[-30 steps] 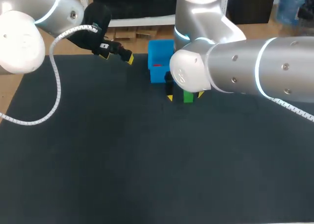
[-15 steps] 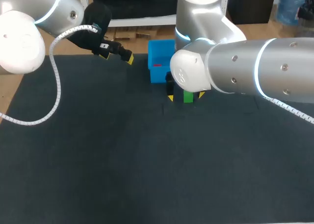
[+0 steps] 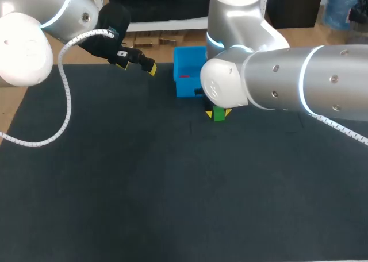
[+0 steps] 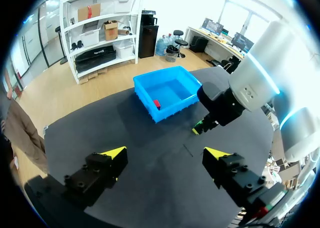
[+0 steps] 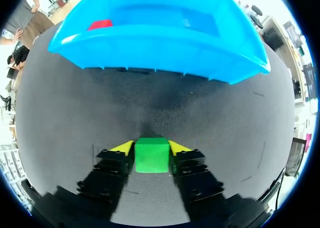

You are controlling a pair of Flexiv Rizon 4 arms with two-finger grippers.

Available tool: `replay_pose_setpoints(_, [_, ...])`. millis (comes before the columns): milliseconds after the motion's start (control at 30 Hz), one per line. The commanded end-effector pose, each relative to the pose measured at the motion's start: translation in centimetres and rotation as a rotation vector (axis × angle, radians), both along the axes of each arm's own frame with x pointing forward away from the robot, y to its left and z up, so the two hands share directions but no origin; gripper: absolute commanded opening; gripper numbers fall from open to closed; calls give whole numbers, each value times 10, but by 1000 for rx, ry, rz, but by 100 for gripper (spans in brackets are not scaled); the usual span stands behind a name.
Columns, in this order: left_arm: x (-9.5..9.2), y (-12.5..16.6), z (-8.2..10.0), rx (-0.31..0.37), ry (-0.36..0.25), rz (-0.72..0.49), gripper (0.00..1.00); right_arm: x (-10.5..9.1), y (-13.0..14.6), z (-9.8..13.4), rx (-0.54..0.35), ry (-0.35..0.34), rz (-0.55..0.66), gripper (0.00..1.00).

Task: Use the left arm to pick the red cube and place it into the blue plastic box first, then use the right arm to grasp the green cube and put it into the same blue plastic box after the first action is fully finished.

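Note:
The green cube (image 5: pixel 152 157) sits on the black table just in front of the blue plastic box (image 5: pixel 150 50). My right gripper (image 5: pixel 151 148) is shut on it, one yellow tip pressed against each side. From above, the cube (image 3: pixel 219 116) shows just below my right wrist, near the box (image 3: pixel 185 89). The red cube (image 3: pixel 184 76) lies inside the box, also visible in both wrist views (image 5: pixel 100 24) (image 4: pixel 156 104). My left gripper (image 3: pixel 137 65) hangs open and empty left of the box; its own view shows its jaws wide apart (image 4: pixel 165 153).
The black mat (image 3: pixel 144 187) covers the whole table. The blue box stands at its far edge, near the middle. My right arm's bulky elbow (image 3: pixel 287 84) hangs over the right half.
My right gripper's fingers have come together onto the green cube, which sat between open fingers before. The left arm has not moved.

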State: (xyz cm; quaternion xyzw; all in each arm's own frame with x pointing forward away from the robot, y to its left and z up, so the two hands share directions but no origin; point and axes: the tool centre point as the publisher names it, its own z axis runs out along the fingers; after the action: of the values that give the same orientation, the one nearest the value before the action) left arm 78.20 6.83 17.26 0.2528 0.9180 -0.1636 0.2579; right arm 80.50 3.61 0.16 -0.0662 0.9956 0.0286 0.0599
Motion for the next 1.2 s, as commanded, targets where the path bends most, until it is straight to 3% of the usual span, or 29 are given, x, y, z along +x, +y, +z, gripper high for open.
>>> replay_pose_setpoints(33, [0, 1, -1, -5, -2, -4, 100, -3, -3, -1, 5, -8, -5, 0])
replay_pose_setpoints(400, [0, 1, -1, -5, -2, -4, 100, -4, -8, 4, 10, -19, -10, 0])
replay_pose_setpoints(1200, [0, 1, -1, -5, -2, -4, 100, 1, -15, 40, -7, -62, 10, 0])
